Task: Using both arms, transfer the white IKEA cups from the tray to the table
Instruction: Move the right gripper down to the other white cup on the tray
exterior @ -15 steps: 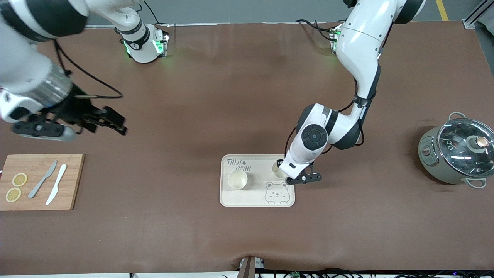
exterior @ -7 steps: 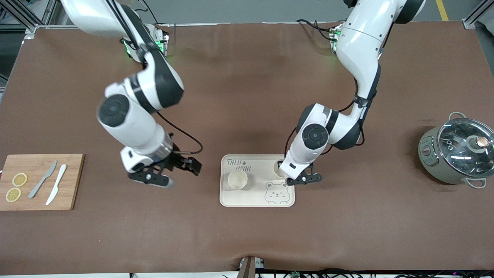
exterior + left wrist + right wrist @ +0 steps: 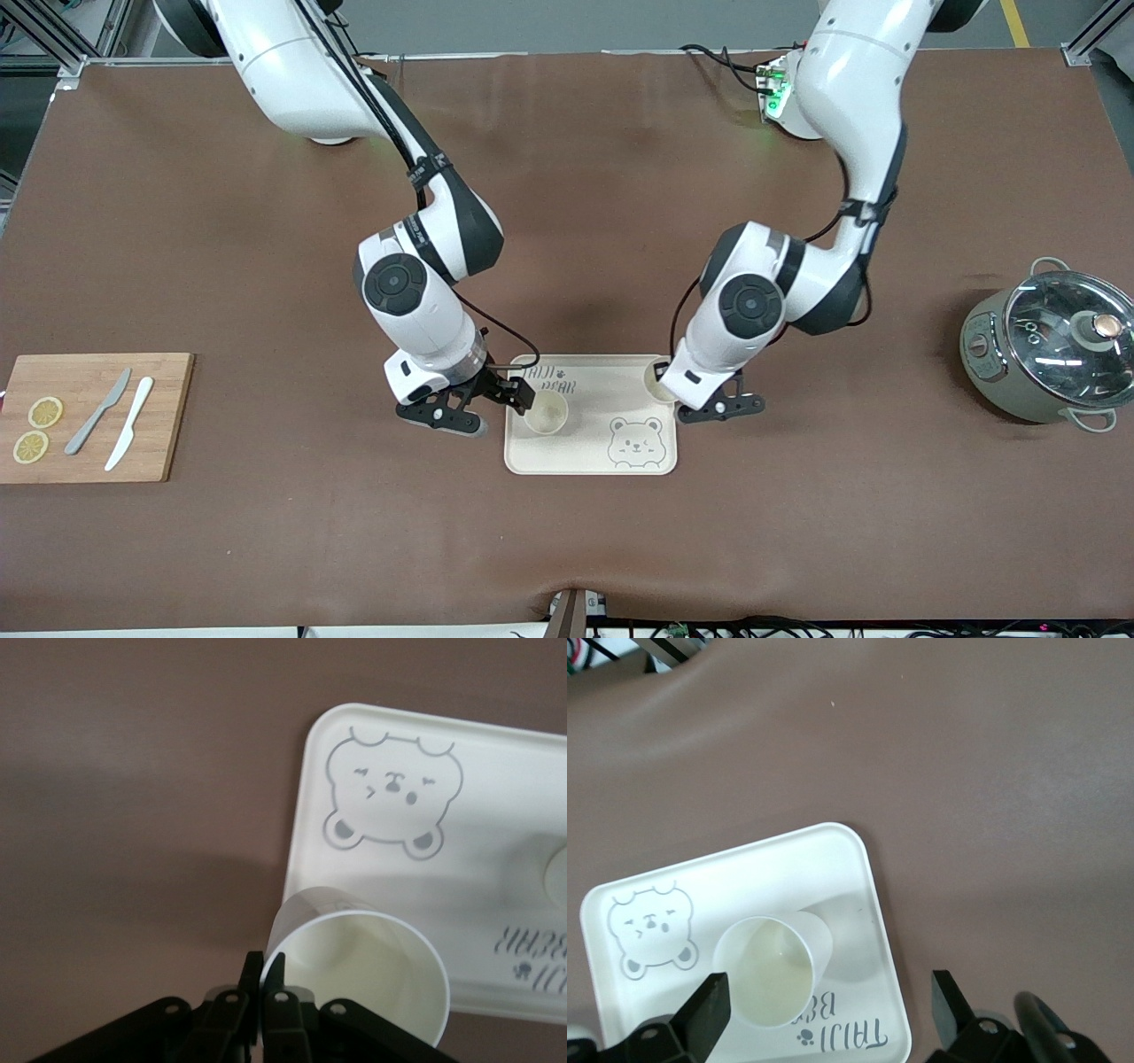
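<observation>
Front view: two cups on the tray (image 3: 523,456) — the left gripper (image 3: 266,979) pinches the rim of one cup (image 3: 359,970) at the tray's left-arm end, lifted off the tray, while the right gripper (image 3: 828,1001), fingers wide apart, comes down toward the other cup (image 3: 772,967), still untouched.

tray (image 3: 589,456) mid: bare btw cups | blocked: cups (image 3: 545,413), both grippers (image 3: 521,396)
</observation>
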